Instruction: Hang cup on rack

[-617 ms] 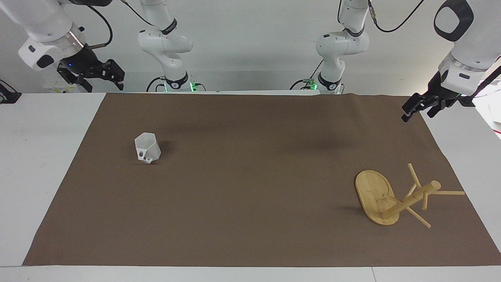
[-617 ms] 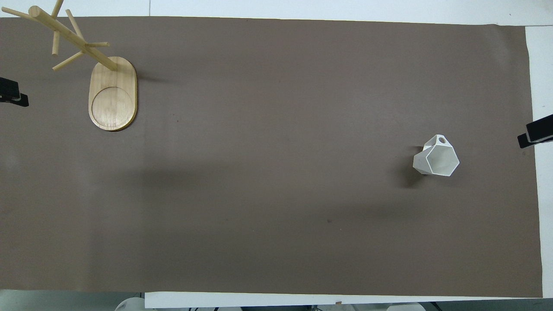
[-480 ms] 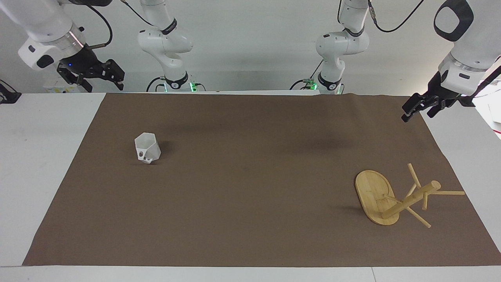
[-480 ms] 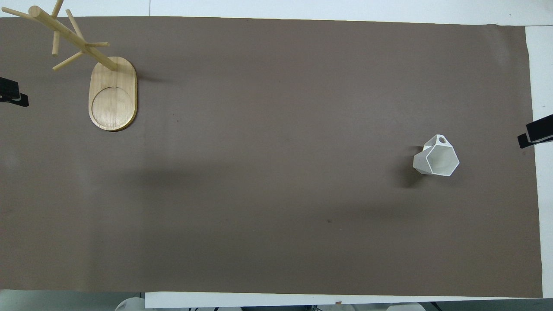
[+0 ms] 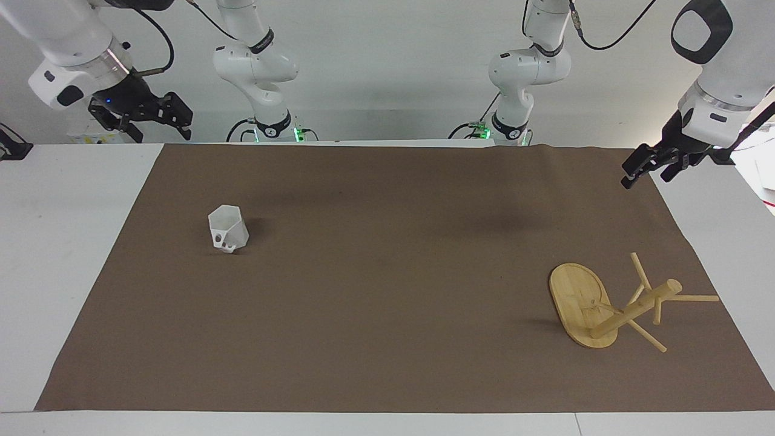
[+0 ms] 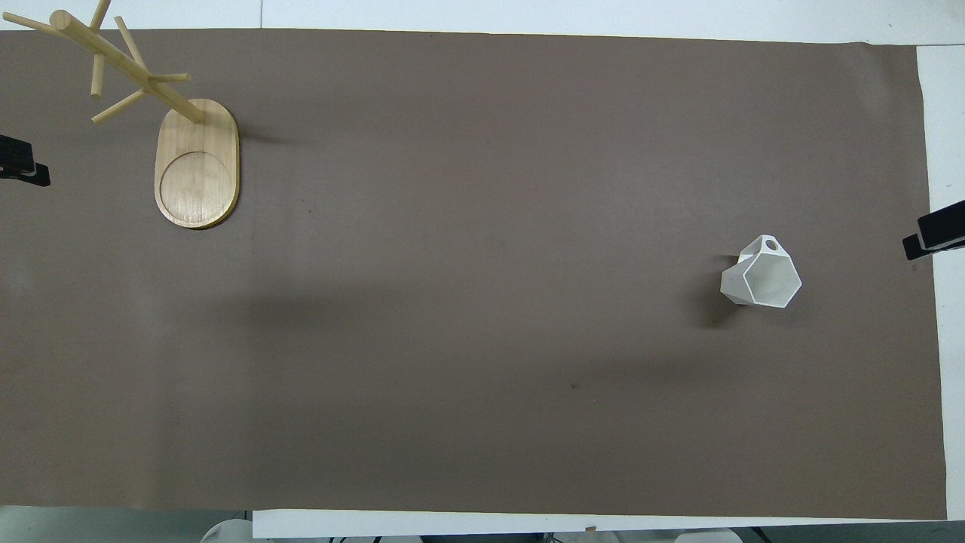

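Brown matting (image 5: 387, 290) covers most of the white counter (image 5: 60, 242), and reading across the facing view, the right claw (image 5: 158, 118) comes first, hanging in the air over the counter's edge at the right arm's end, its fingers spread and holding nothing. Next is the cup (image 5: 227, 228), white and faceted, standing upright on the mat toward the right arm's end, its holed handle on the side away from the robots. Well apart from it, toward the left arm's end and farther from the robots, stands the rack (image 5: 590, 309), a bamboo mug tree on an oval base with every peg bare. Last comes the left claw (image 5: 651, 165), raised over the mat's corner at the left arm's end, fingers spread and empty. Both arms wait.
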